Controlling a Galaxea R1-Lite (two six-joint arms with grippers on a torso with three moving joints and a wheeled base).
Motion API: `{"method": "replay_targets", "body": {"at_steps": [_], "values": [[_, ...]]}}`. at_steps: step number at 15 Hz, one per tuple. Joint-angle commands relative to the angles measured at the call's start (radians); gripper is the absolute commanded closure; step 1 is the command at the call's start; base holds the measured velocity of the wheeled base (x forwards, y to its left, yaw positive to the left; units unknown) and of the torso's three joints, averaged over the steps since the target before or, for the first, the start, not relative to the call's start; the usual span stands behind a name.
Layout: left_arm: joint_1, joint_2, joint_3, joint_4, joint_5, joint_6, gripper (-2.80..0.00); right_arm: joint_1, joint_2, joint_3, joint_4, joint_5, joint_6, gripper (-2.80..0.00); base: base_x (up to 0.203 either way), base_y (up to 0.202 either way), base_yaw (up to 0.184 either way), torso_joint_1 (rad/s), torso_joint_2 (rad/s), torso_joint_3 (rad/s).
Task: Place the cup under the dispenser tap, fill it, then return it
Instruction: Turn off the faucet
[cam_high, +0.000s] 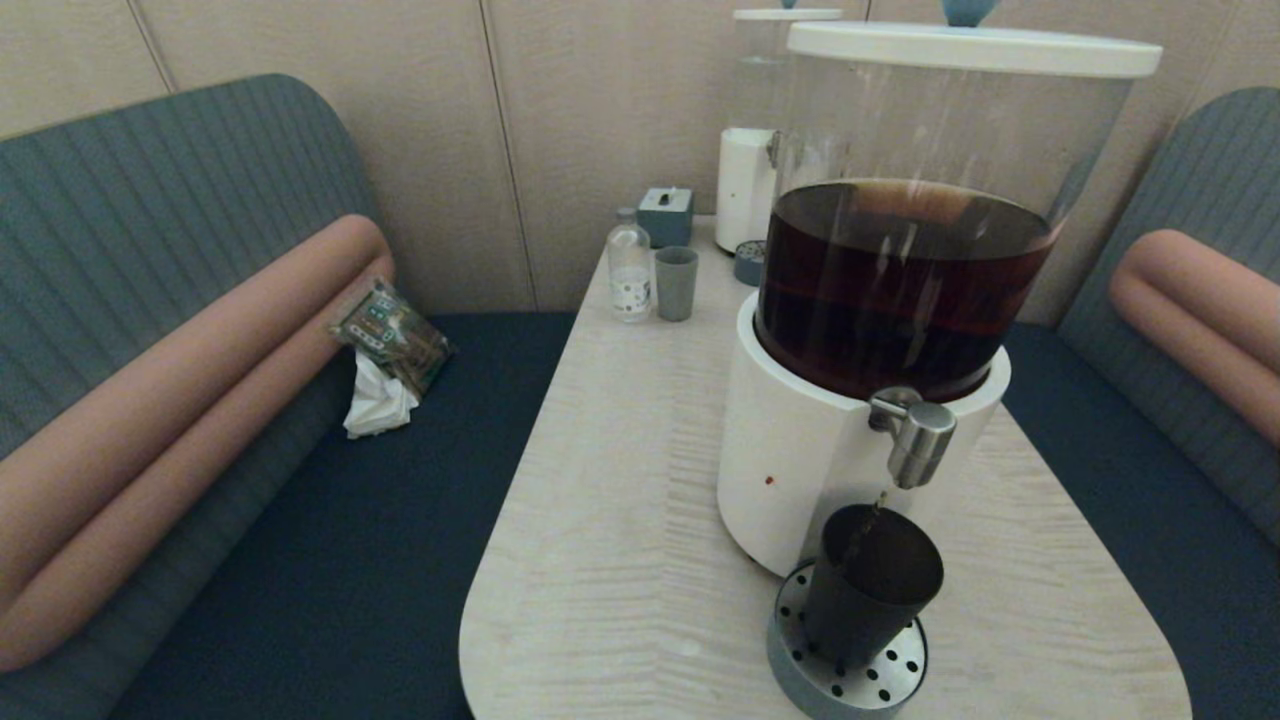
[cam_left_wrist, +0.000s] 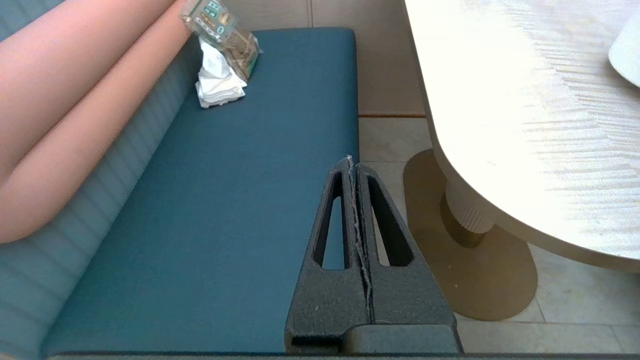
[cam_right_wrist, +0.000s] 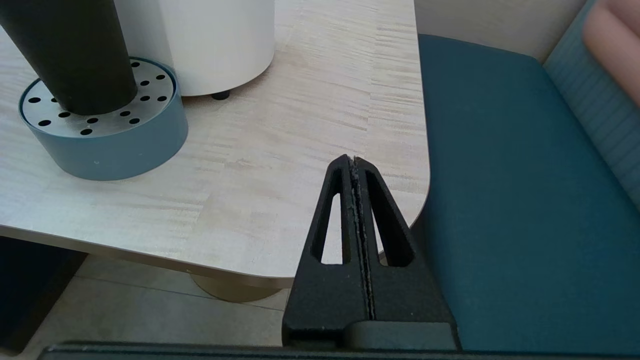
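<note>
The cup (cam_high: 870, 592) stands upright on the drip tray (cam_high: 846, 680), mouth up, right under the dispenser tap (cam_high: 918, 438). Left gripper (cam_left_wrist: 353, 161) and right gripper (cam_right_wrist: 351, 160) both have fingers pressed together, holding nothing.

The black cup (cam_high: 872, 585) stands upright on a round perforated drip tray (cam_high: 846, 676) at the near end of the table (cam_high: 610, 520), right below the steel tap (cam_high: 915, 438) of the big dispenser (cam_high: 880, 300). A thin dark stream runs from the tap into the cup. Farther back stand a small bottle (cam_high: 629, 266) and a grey-green cup (cam_high: 676, 283), side by side.
</note>
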Motion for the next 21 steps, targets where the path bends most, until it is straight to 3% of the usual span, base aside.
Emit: {"method": "replay_targets", "body": {"at_steps": [1, 5, 7, 11, 15, 19, 21], "values": [[0.000, 0.001, 0.000, 0.002, 0.001, 0.003, 0.00, 0.000, -0.003, 0.000, -0.001, 0.000, 0.000, 0.00, 0.000, 0.000, 0.000, 0.000, 0.00, 0.000], [0.000, 0.000, -0.006, -0.004, -0.001, -0.006, 0.00, 0.000, -0.002, 0.000, -0.001, 0.000, 0.000, 0.00, 0.000, 0.000, 0.000, 0.000, 0.00, 0.000], [-0.001, 0.004, -0.043, 0.016, -0.013, 0.024, 0.00, 0.000, -0.003, 0.000, -0.001, 0.000, 0.000, 0.00, 0.000, 0.000, 0.000, 0.000, 0.00, 0.000], [-0.001, 0.190, -0.374, 0.116, -0.095, -0.009, 0.00, 0.000, -0.003, 0.000, 0.000, 0.000, 0.000, 0.00, 0.000, 0.000, 0.000, 0.000, 0.00, 0.000], [-0.001, 0.525, -0.663, 0.145, -0.211, -0.076, 0.00, 0.000, -0.003, 0.000, 0.001, 0.000, 0.000, 0.00, 0.000, 0.000, 0.000, 0.000, 0.00, 0.000], [-0.002, 0.880, -0.831, 0.075, -0.393, -0.102, 0.00, 0.000, -0.003, 0.000, -0.001, 0.000, 0.000, 0.00, 0.000, 0.000, 0.000, 0.000, 0.00, 0.000], [-0.029, 1.026, -0.950, 0.055, -0.475, -0.148, 0.00, 0.000, -0.003, 0.000, -0.001, 0.000, 0.000, 0.00, 0.000, 0.000, 0.000, 0.000, 0.00, 0.000]]}}
